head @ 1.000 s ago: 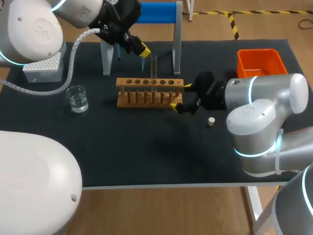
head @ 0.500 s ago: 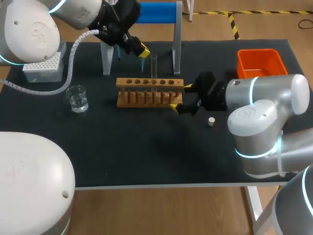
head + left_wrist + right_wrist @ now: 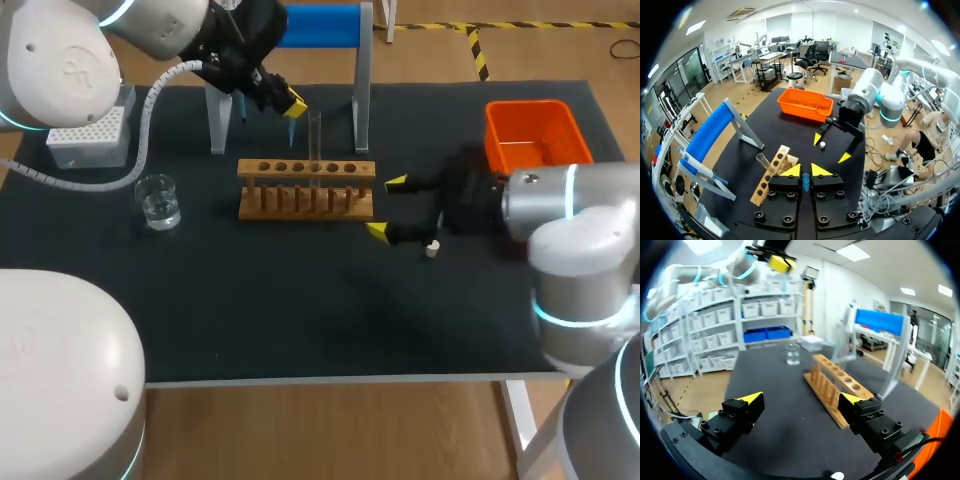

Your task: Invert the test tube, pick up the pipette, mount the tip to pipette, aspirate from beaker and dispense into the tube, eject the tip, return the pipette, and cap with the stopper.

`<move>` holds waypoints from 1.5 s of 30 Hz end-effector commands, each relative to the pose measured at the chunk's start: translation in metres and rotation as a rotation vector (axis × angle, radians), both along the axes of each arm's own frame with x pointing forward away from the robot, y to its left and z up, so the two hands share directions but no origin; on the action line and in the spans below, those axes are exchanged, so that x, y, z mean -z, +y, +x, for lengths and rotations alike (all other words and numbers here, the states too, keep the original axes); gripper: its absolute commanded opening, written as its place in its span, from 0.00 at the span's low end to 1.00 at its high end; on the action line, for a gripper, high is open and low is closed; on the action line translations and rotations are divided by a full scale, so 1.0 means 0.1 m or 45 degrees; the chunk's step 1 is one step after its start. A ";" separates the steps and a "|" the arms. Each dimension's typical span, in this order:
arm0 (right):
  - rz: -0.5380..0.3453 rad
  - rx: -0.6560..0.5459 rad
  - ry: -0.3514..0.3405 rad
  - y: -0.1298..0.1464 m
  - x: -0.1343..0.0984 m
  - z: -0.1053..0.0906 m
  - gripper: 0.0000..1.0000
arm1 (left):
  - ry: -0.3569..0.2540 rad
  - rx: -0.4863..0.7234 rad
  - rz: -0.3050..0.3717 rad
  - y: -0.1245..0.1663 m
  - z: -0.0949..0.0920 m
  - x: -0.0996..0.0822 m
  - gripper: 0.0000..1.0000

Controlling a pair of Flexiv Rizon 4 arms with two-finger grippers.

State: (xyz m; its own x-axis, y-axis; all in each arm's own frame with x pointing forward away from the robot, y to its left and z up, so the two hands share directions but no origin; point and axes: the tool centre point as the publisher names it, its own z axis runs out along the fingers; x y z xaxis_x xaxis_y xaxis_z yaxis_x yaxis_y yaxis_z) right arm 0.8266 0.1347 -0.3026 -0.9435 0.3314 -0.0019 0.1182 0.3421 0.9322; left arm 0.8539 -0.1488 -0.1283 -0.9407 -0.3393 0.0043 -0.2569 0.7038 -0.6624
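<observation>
1. The test tube (image 3: 315, 138) is seen upright in the wooden rack (image 3: 290, 202), in one of its middle holes, so the inverting step is judged done.
2. The left claw (image 3: 288, 102) is held above the bench (image 3: 300, 310), behind the rack and beside the blue-topped stand (image 3: 320, 25). Its fingers are drawn narrow onto a small bluish part, taken to be the pipette (image 3: 805, 183). The pick-up is therefore judged to be under way or just done.
3. Whether a tip is mounted cannot be told. Aspirating, dispensing, ejecting, returning the pipette and capping are judged still to be done.
4. At the far left, the white tip box (image 3: 90, 135) is set on the bench. Its top is dotted with holes, but the tips in them cannot be made out.
5. Just right of it, clear liquid is seen in the glass beaker (image 3: 158, 200), filling its lower part.
6. No liquid can be made out in the test tube.
7. The right claw (image 3: 388, 207) is spread wide just right of the rack, with nothing held.
8. The stopper (image 3: 432, 248) is left lying on the bench just beside the right claw, so the tube is not yet capped.
9. At the far right, no ejected tip is seen in the orange bin (image 3: 540, 108).
</observation>
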 end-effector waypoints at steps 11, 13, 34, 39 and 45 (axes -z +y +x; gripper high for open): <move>0.249 -0.409 -0.061 -0.34 -0.55 -0.33 1.00 | 0.003 -0.001 0.004 0.00 0.00 -0.01 0.00; 0.258 -0.418 -0.063 -0.31 -0.57 -0.33 1.00 | 0.003 -0.001 0.004 0.00 0.00 -0.01 0.00; 0.352 -0.542 0.019 0.22 -0.84 -0.18 1.00 | 0.003 -0.001 0.004 0.00 0.00 -0.01 0.00; 0.342 -0.530 -0.009 0.38 -0.89 -0.12 1.00 | 0.003 -0.001 0.004 0.00 0.00 -0.01 0.00; 0.346 -0.539 -0.036 0.57 -0.96 -0.07 1.00 | 0.003 -0.001 0.004 0.00 0.00 -0.01 0.00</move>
State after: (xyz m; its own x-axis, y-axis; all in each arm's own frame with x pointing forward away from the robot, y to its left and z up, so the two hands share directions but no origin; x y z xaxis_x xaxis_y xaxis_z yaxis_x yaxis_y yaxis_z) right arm 0.8154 0.1819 -0.2067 -0.9963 -0.0864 0.0041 -0.0045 0.0992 0.9951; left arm 0.8536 -0.1486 -0.1282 -0.9407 -0.3391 0.0039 -0.2564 0.7036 -0.6627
